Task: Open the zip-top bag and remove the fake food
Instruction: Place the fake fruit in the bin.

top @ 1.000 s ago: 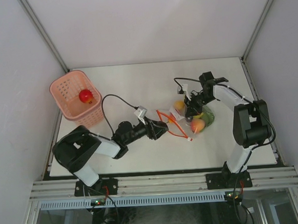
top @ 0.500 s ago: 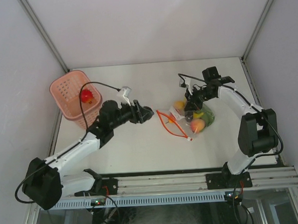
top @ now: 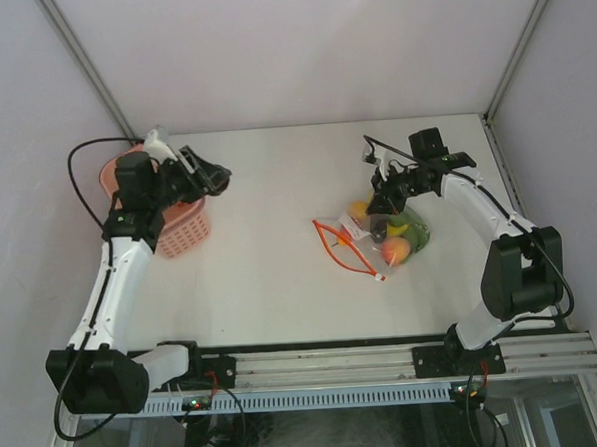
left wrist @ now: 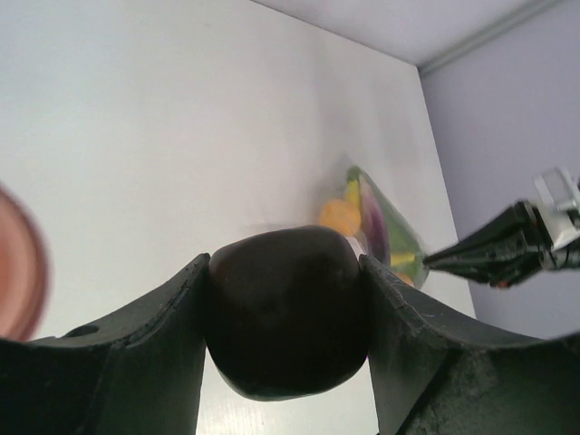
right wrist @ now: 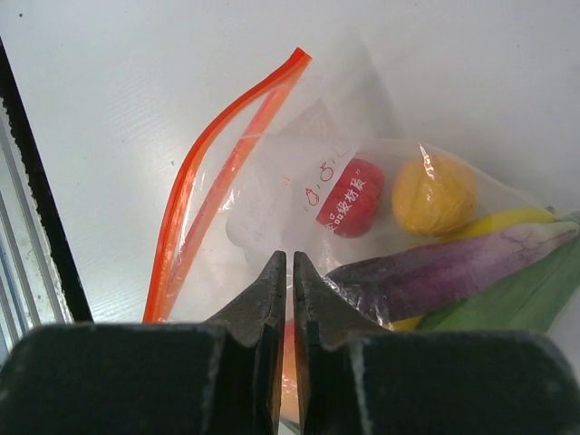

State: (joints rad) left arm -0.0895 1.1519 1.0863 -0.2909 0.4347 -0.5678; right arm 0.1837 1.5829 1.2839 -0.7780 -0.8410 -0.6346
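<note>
The zip-top bag lies right of centre, its red-orange zipper strip open toward the left. Inside it I see fake food: a red piece, a yellow-orange round piece, a purple eggplant and green leaves. My right gripper is shut and empty above the bag. My left gripper is raised by the pink basket and is shut on a dark round piece of fake food.
The pink basket stands at the far left, partly hidden by my left arm. A blurred pink edge shows at the left of the left wrist view. The bag and right gripper show far off there. Walls enclose the table.
My left arm has swung from beside the bag's mouth up and left to the basket, carrying the dark piece. My right gripper has risen clear above the bag.
</note>
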